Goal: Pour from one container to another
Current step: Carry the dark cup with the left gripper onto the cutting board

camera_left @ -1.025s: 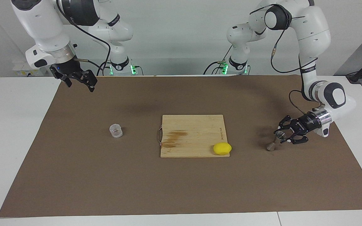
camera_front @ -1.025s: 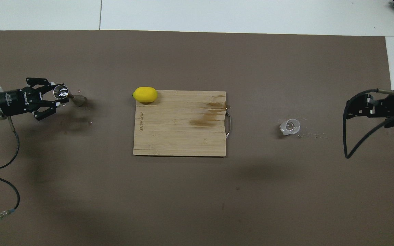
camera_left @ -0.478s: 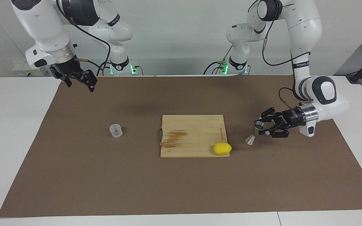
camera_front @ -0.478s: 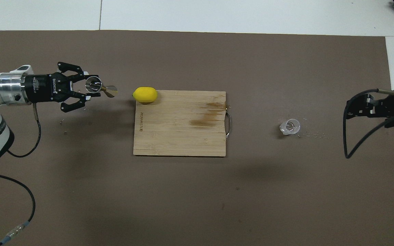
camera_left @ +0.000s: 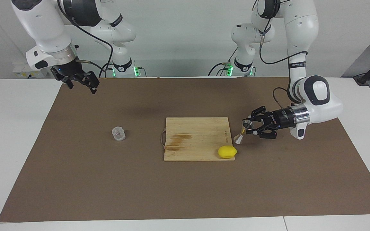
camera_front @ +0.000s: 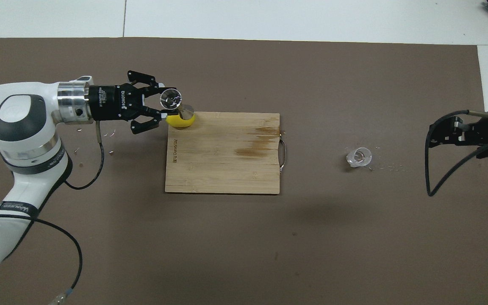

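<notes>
Fingers: left gripper (camera_left: 248, 128) clamped on jigger (camera_left: 242, 132), carried upright so nothing spills; right gripper (camera_left: 81, 81) spread, empty, waiting.
Bench: mat (camera_left: 108, 179).
Board: board (camera_left: 198, 138) under jigger's path.
Cup: cup (camera_left: 118, 133) stands well apart, toward right arm's end.
Change: jigger was on mat; now aloft beside lemon (camera_left: 227, 151).
</notes>
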Tool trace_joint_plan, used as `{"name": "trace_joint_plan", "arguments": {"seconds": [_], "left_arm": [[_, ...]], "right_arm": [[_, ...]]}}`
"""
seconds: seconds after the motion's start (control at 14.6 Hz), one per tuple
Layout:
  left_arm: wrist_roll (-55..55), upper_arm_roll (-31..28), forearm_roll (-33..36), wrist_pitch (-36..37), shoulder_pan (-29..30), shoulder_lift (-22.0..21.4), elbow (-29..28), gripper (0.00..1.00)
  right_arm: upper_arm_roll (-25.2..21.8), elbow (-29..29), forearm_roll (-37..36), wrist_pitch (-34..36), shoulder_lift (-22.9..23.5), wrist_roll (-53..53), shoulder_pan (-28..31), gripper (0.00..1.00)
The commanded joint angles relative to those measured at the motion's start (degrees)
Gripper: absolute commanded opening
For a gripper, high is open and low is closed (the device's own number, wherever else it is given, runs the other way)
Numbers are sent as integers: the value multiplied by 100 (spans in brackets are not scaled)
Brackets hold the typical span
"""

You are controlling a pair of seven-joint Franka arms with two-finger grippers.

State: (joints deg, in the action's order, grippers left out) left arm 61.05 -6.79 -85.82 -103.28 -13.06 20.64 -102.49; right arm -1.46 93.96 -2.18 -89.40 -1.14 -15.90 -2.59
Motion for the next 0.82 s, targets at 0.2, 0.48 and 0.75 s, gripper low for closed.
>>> {"name": "trace_joint_plan", "arguments": {"seconds": [0.2,0.48,0.75], "left_arm": [[188,-103,-874,-1789,-1522,-95,-403,0],[170,-95,-1164,-2457,-1962,-51,-447,0],[144,-103,-1411,-2978,-2298,19,-535,0]], "right_arm": [[6,113,104,-34,-106,-97,66,100],[6,122,130,-34,-106,-229,66,100],[-3,131,393,-34,-88,-877,171,100]]}}
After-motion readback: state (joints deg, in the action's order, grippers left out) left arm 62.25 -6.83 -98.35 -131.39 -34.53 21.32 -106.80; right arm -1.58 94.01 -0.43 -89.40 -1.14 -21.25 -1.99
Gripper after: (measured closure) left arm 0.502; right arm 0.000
